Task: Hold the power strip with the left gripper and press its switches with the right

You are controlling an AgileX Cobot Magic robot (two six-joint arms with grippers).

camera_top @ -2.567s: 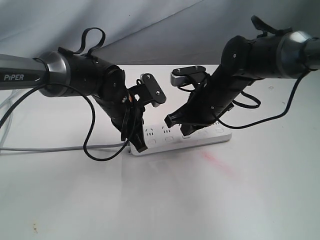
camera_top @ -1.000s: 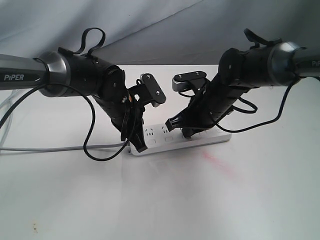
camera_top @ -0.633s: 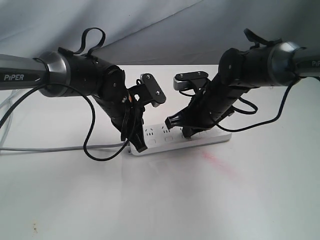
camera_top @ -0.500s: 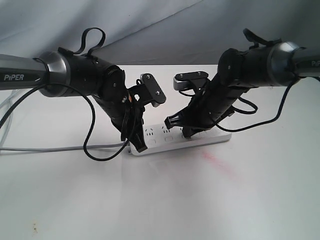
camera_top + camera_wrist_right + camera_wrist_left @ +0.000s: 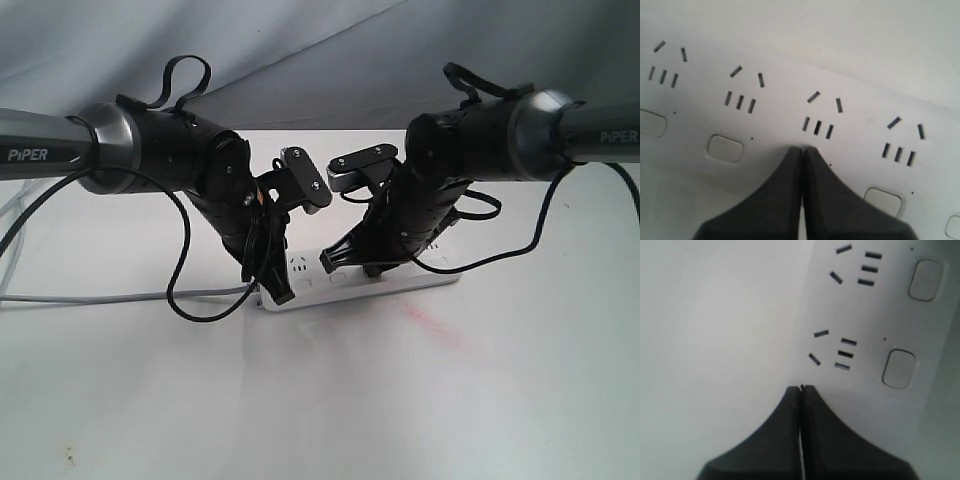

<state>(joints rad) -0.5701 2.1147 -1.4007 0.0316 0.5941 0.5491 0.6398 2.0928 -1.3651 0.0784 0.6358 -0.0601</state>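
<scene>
The white power strip lies across the middle of the table, its thin grey cord running off to the left. My left gripper is shut with nothing between its fingers, and its tip rests on the strip's left end beside the first socket. My right gripper is also shut on nothing. Its tip sits on the strip's face just below the third socket, hiding the switch there. Neighbouring switches show on either side of it.
A faint red stain marks the white tabletop in front of the strip. Black cables loop down from both arms near the strip. A grey cloth backdrop rises behind the table.
My right arm has come down a little, its shut tip still over the same switch. The left arm and the strip have not moved.
</scene>
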